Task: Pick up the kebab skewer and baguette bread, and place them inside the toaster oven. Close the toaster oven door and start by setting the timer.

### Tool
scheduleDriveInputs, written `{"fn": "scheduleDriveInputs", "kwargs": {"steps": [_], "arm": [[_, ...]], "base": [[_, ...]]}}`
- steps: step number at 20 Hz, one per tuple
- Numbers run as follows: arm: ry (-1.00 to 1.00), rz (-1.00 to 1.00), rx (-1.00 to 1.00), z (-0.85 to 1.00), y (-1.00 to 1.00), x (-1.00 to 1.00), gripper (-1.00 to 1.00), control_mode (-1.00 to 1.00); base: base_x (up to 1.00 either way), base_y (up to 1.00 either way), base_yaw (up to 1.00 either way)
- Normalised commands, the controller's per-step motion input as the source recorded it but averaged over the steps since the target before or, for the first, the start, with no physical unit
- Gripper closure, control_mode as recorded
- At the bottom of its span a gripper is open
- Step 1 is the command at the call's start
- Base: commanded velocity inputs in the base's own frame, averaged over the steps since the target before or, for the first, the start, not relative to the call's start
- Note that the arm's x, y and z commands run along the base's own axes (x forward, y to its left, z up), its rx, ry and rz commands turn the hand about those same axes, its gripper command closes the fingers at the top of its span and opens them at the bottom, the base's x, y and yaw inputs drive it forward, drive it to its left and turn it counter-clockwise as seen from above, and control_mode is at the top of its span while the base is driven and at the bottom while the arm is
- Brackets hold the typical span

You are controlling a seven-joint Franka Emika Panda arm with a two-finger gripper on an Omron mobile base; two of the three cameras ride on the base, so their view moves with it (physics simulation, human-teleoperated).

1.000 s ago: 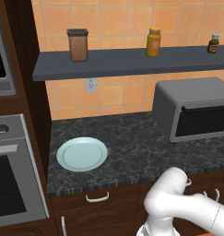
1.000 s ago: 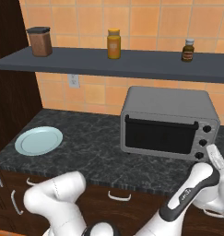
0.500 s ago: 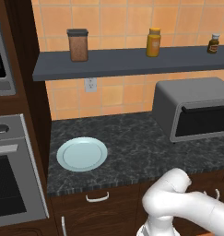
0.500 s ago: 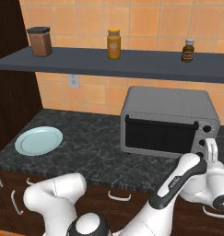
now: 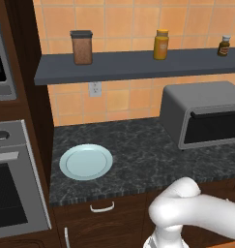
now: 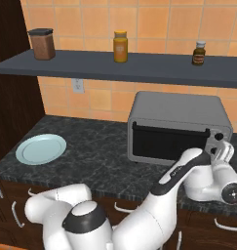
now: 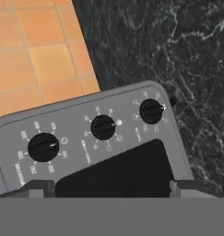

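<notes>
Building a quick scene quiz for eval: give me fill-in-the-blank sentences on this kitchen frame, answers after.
1. The toaster oven door is ____.
2. The control panel of the toaster oven carries ____ black knobs.
3. The pale blue plate on the counter has ____ on it.
4. The shelf holds a brown canister, a yellow jar and a small dark ____.

Missing words: closed; three; nothing; bottle
</notes>
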Motion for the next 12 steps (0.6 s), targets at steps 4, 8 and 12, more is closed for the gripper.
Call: {"fn": "scheduleDriveInputs", "kwargs": {"steps": [4,8,12], "arm": [[0.0,0.0,0.38,0.0,0.0,-0.03,-1.0,-1.0],[0.0,0.0,0.4,-0.08,0.0,-0.03,-1.0,-1.0],[-0.06,0.0,0.34,-0.07,0.09,0.0,-1.0,-1.0]], "base": [[0.0,0.0,0.0],[0.0,0.0,0.0],[0.0,0.0,0.0]]}}
